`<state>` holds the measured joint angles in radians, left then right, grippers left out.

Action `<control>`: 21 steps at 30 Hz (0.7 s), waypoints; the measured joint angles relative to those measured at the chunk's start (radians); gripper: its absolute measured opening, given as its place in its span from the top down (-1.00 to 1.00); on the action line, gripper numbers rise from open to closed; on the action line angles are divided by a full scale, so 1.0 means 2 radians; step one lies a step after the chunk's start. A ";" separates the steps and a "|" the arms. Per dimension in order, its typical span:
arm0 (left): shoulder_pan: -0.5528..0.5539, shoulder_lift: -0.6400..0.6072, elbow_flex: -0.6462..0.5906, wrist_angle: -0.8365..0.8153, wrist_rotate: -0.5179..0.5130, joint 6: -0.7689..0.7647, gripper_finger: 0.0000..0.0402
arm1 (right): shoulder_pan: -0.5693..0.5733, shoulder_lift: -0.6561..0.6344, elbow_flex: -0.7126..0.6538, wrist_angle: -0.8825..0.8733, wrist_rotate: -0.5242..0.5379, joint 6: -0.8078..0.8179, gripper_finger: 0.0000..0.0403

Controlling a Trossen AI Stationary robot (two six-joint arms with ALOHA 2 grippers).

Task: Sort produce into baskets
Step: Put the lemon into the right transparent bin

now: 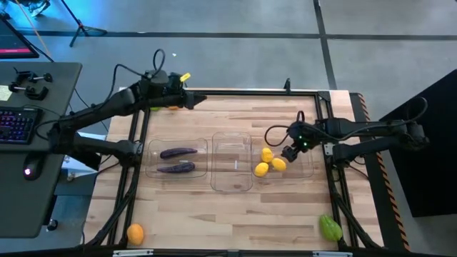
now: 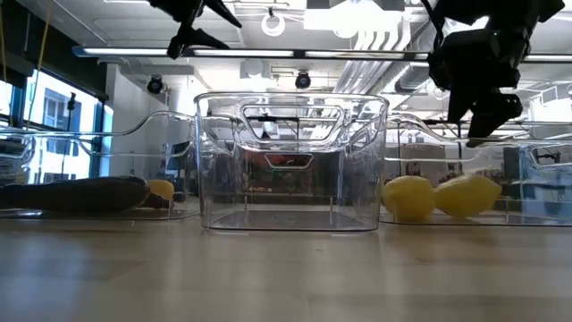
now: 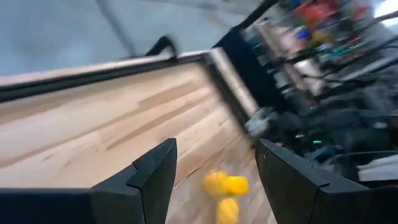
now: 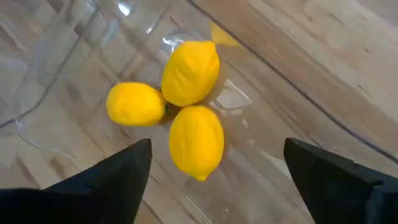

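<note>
Three clear bins stand in a row mid-table. The left bin (image 1: 177, 158) holds two purple eggplants (image 1: 178, 152). The middle bin (image 1: 232, 163) is empty. The right bin (image 1: 294, 170) holds three yellow lemons (image 4: 190, 71) lying together on its floor. My right gripper (image 1: 288, 153) hangs open and empty just above the lemons (image 1: 270, 163). My left gripper (image 1: 202, 103) is open and empty at the table's far edge, raised, beside an orange fruit (image 1: 172, 108). An orange fruit (image 1: 135, 233) and a green pear-shaped piece (image 1: 330, 228) lie on the table near the front edge.
The table has a raised black frame along its edges (image 1: 250, 92). A desk with a keyboard (image 1: 16, 125) stands left of the table. Bare wood lies in front of the bins (image 1: 228, 221) and behind them.
</note>
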<state>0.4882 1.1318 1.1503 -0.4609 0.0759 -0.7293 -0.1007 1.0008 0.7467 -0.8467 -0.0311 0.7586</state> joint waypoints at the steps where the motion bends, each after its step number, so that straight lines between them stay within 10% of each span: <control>1: 0.015 0.008 0.019 -0.040 0.006 0.007 -0.03 | 0.000 0.000 0.000 0.005 0.000 0.002 -0.79; 9: 0.181 0.160 0.109 -0.320 -0.023 0.216 -0.03 | -0.003 0.000 0.000 0.080 0.033 0.040 -0.80; 21: 0.277 0.355 0.109 -0.282 -0.070 0.358 -0.03 | -0.015 0.000 0.000 0.139 0.102 0.092 -0.80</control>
<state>1.0427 1.8414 1.3689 -1.0257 -0.0642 -0.0126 -0.1310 1.0008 0.7467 -0.5685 0.1739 0.9424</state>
